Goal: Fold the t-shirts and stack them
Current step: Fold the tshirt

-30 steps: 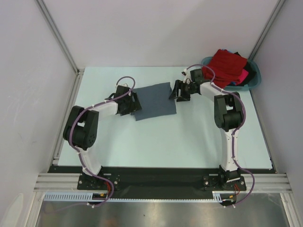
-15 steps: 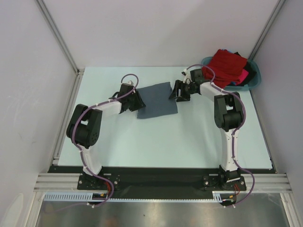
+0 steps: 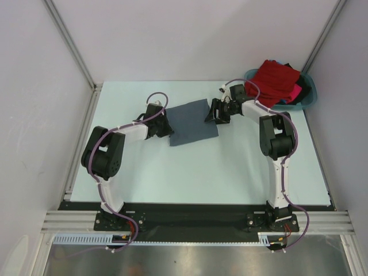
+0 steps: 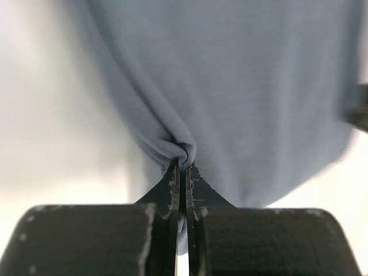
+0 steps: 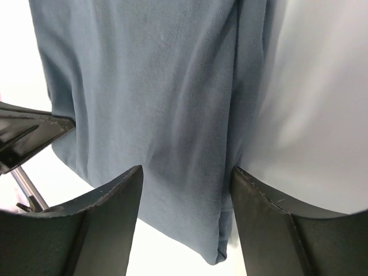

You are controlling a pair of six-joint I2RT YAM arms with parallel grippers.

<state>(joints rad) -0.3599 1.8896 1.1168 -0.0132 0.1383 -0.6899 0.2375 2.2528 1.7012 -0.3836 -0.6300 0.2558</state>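
A slate-grey t-shirt point(image 3: 192, 122) lies folded into a rough square in the middle of the table. My left gripper point(image 3: 168, 131) sits at its left edge, shut on a pinched fold of the grey cloth point(image 4: 185, 150). At the shirt's right edge, my right gripper point(image 3: 211, 113) stands open, its fingers point(image 5: 118, 198) straddling the folded corner of the grey shirt point(image 5: 172, 115) without pinching it. More t-shirts, a red one point(image 3: 277, 79) on top with pink and dark cloth beneath, are heaped at the back right.
The heap of shirts fills a teal plastic basin point(image 3: 307, 99) in the back right corner. Metal frame posts point(image 3: 69, 43) rise at the back corners, and a black rail point(image 3: 190, 214) runs along the near edge by the arm bases.
My left gripper has slid right onto the shirt's left edge and shut on the cloth, nudging the shirt slightly right. The right gripper has stayed in place, its jaws a touch narrower.
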